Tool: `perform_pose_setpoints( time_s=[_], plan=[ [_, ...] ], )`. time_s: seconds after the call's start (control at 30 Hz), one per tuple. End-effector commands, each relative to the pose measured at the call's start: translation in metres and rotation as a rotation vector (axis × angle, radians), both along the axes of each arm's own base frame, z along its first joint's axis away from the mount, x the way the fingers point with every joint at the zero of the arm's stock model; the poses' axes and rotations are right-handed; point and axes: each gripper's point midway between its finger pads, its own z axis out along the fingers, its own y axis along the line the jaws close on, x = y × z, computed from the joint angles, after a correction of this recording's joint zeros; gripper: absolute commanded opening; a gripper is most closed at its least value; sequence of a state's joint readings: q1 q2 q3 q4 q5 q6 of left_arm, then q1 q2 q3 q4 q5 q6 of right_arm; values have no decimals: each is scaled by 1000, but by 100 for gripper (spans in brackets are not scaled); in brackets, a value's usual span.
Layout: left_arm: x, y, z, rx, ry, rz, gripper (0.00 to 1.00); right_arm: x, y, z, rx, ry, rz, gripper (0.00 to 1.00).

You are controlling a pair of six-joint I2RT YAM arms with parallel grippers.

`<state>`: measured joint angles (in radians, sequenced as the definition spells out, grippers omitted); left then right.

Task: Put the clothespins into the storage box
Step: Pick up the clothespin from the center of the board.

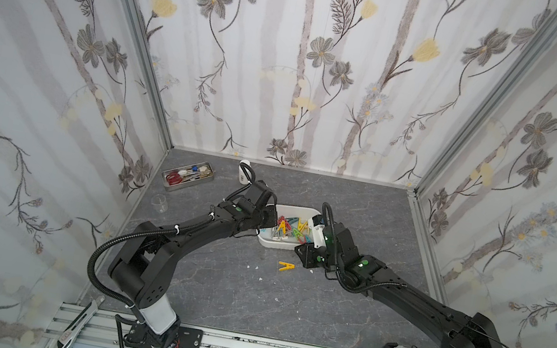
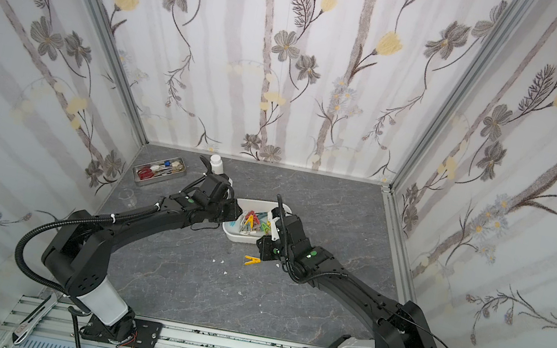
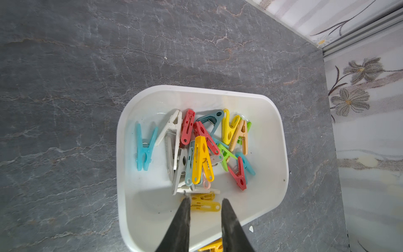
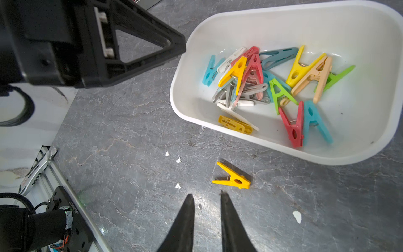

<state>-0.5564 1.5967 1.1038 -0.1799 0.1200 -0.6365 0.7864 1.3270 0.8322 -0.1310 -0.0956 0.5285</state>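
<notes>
One yellow clothespin [image 4: 233,180] is left out on the tabletop [image 1: 246,301]. It lies flat just off the front wall of the storage box [image 4: 359,26], on the front-edge side, not touching it. Five or so white scraps [image 4: 178,160] lie near it; not task items.

Right gripper [image 4: 206,194] hovers low just short of that pin, claw slackened to a narrow gap with nothing in it. Judged step: last pickup, approach phase. Next move calls for:
- nudging the tips forward over the pin and straddling its body the narrow way
- dropping to the surface and clenching
- lifting over the rim and letting go

The pin is flat and light, so it may skid if one tip lands first.

Storage box: one, about mid-tabletop. The clothespins [image 3: 202,152] inside are heaped and overlapping, roughly eighteen:
- yellow 3
- red 3
- green 2
- peach 1
- pink 1
- teal/blue about 5
- white and grey about 4 (bottom layer too tangled for an exact count)

Left gripper [image 3: 205,199] hangs over the box's left end, claw parted slightly and empty. A yellow pin lies on the box floor under its tips. It probably should clear out before the right arm comes over.

Far side: one metal tool tray [image 1: 190,183] at the far left corner, one white bottle [image 1: 244,171] by the far edge, one clear beaker [image 1: 159,203] by the left edge. None is part of the job.
</notes>
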Motion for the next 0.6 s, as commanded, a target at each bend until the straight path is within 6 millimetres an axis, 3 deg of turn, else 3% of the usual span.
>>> perform_pose_setpoints(
  time_s=[0.0, 0.23, 0.27, 0.43, 0.57],
  plan=[
    [4, 4, 18, -21, -65, 28, 26, 3, -6, 4, 35, 6, -125, 26],
    [-13, 23, 31, -25, -123, 60, 28, -21, 3, -3, 94, 75, -209, 31],
    [-15, 27, 30, -17, -122, 69, 28, -26, -2, -16, 82, 91, -224, 33],
    [-27, 38, 32, -18, -137, 84, 28, -29, 6, -31, 115, 161, -254, 45],
    [-35, 43, 32, -30, -154, 87, 30, -31, 21, -44, 130, 227, -236, 45]
  ],
)
